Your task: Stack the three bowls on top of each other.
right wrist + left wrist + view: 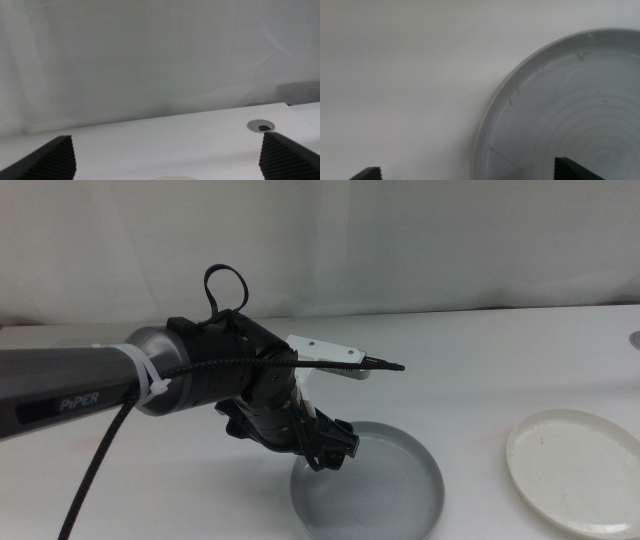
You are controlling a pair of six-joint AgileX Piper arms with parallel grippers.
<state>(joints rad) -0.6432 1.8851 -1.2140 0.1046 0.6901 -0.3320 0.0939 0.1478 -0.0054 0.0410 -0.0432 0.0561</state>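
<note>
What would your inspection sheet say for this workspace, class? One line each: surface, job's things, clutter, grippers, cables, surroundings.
Surface: white table, bare around the bowls.
Job's things: grey bowl and cream-white bowl lie apart, unstacked; no third bowl seen.
Clutter: nothing seen.
Grippers: left gripper open, straddling the grey bowl's rim; right gripper open, off the middle view.
Cables: black cable hangs from the left arm.
Surroundings: white backdrop; round grommet in the tabletop.
</note>
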